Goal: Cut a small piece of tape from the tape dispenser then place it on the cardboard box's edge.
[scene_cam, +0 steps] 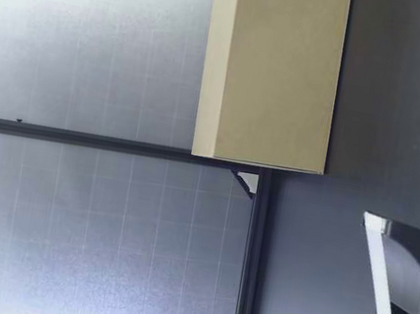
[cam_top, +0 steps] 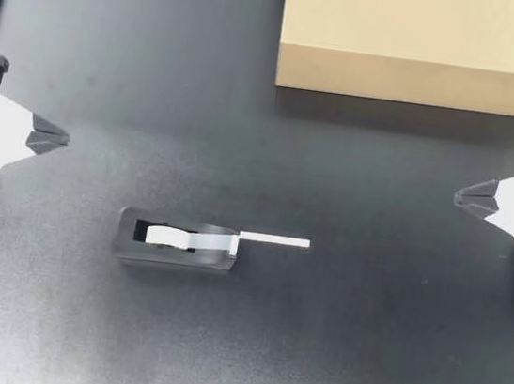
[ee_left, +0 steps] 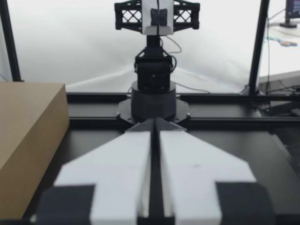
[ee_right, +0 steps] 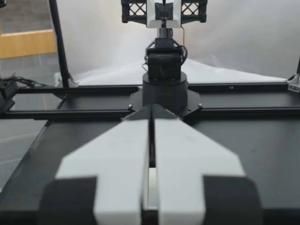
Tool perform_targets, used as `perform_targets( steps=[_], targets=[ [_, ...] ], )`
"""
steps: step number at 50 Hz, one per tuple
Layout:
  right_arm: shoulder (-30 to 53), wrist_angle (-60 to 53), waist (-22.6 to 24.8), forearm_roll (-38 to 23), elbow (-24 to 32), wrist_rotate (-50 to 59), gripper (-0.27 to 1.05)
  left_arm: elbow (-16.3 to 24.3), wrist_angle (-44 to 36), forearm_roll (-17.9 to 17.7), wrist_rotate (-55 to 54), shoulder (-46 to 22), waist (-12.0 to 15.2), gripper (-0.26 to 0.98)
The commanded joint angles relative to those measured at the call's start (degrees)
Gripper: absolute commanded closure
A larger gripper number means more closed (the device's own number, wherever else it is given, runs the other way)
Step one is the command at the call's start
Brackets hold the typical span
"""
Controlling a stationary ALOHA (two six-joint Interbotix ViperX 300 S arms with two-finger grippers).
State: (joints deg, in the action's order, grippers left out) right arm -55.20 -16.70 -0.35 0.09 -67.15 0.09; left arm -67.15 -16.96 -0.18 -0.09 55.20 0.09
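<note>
Top view: the tape dispenser (cam_top: 175, 240) sits on the desk (cam_top: 361, 338), its strip (cam_top: 274, 241) sticking out. The box (cam_top: 428, 44) sits well apart from it. Both pressed together, the left tool (cam_top: 63, 138) and right tool (cam_top: 460, 196) hang far from it.

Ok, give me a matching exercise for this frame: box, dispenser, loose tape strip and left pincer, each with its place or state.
1 cardboard box
2 tape dispenser
3 tape strip
4 left pincer

A shut, empty
B sticking out sideways from the dispenser
C on the open table, left of middle
D at the far edge, right side

Pairs: 1-D, 2-C, 3-B, 4-A
</note>
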Motion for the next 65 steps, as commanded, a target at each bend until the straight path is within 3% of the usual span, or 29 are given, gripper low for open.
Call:
perform_targets(
  steps=[1,10,30,45,55,62,65],
  targets=[
    [0.4,-0.8,-0.1,-0.1,0.7,-0.1,0.89,0.5,-1.3,0.0,0.2,-0.6,1.0,0.84],
    [5.9,-0.9,-0.4,-0.1,3.4,0.2,0.9,0.4,-2.3,0.0,0.3,-1.2,1.0,0.86],
    [30.8,7.1,-2.2,2.9,21.2,1.1,0.9,0.3,-3.3,0.0,0.0,-4.4,1.0,0.86],
    [54.0,29.2,-2.6,3.5,41.4,3.0,0.9,-1.1,-3.3,0.0,-0.4,-4.7,1.0,0.86],
    [63.1,44.6,-1.9,3.8,52.6,1.7,0.9,-2.0,-3.3,0.0,-0.4,-4.7,1.0,0.86],
    [67.0,53.5,-2.2,7.9,57.8,-2.5,0.9,-3.0,-3.3,0.0,-0.6,-4.7,1.0,0.86],
    [69.0,58.2,-3.3,13.0,60.1,-6.7,0.9,-3.4,-3.3,0.1,-0.6,-4.7,1.0,0.86]
  ],
)
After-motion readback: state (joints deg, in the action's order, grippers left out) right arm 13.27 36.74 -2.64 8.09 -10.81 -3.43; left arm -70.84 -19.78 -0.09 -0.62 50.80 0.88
